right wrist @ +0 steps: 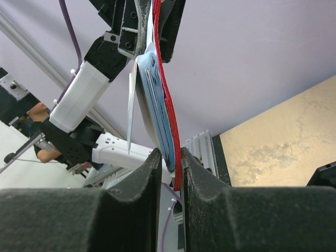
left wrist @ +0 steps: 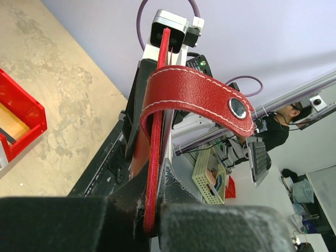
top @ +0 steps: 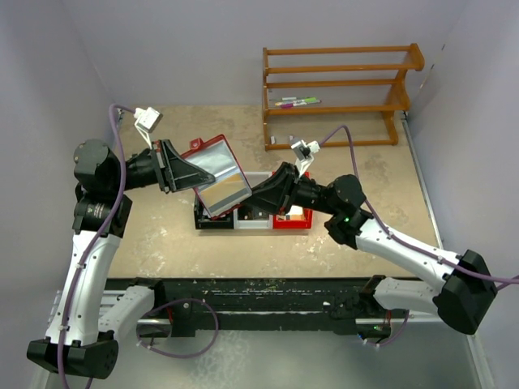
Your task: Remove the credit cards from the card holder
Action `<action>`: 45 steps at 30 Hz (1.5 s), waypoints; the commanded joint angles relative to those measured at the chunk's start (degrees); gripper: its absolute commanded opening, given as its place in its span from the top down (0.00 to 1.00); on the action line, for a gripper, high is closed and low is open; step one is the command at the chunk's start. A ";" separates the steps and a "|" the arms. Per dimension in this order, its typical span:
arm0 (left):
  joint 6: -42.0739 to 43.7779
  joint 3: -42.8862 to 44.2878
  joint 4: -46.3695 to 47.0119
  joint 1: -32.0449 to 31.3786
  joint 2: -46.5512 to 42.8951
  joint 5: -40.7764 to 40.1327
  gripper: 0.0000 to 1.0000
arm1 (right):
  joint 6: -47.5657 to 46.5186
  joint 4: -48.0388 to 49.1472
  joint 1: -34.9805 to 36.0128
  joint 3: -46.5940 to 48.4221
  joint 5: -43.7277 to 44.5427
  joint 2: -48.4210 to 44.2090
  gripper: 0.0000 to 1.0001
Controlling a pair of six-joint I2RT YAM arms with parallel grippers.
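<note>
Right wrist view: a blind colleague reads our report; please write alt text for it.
The right pincer is partly open around the lower edge of the red card holder, which the left pincer holds from above. Blue-grey sleeves show beside its red cover, with a lilac wall behind.

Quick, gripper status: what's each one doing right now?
Left gripper: closed, holding the card holder by its red edge.
Right gripper: partly open around the card holder's other end.
</note>
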 commanded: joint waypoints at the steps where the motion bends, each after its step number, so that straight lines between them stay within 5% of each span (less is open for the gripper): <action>1: -1.68 1.60 2.17 -0.09 -0.86 0.15 1.00 | -2.43 3.33 0.30 2.20 3.54 -1.27 0.79; 13: 1.33 0.88 0.29 -0.09 -1.81 0.40 1.00 | 7.95 6.25 0.30 8.65 1.51 6.95 0.45; 32: 4.72 1.43 -2.68 -0.10 -2.02 1.04 1.00 | 20.82 22.83 0.51 7.57 -3.69 10.98 0.42; 35: 4.72 1.61 -2.60 -0.09 -1.91 1.07 1.00 | 20.74 21.44 0.79 7.93 -2.49 11.08 0.53; 39: 5.03 1.70 -2.84 -0.09 -1.90 1.03 1.00 | 20.34 17.08 1.00 9.58 -2.47 11.26 0.93; 42: 6.90 1.87 -3.88 -0.09 -1.98 0.63 1.00 | 19.50 14.04 1.00 10.27 -3.19 10.69 1.00; 44: 11.51 3.25 -7.53 -0.07 -1.77 -1.12 0.82 | 19.81 10.58 1.00 10.74 -4.84 10.05 1.00; 45: 15.38 4.90 -11.05 -0.08 -1.34 -2.48 0.63 | 19.06 7.59 1.00 11.14 -6.22 9.62 1.00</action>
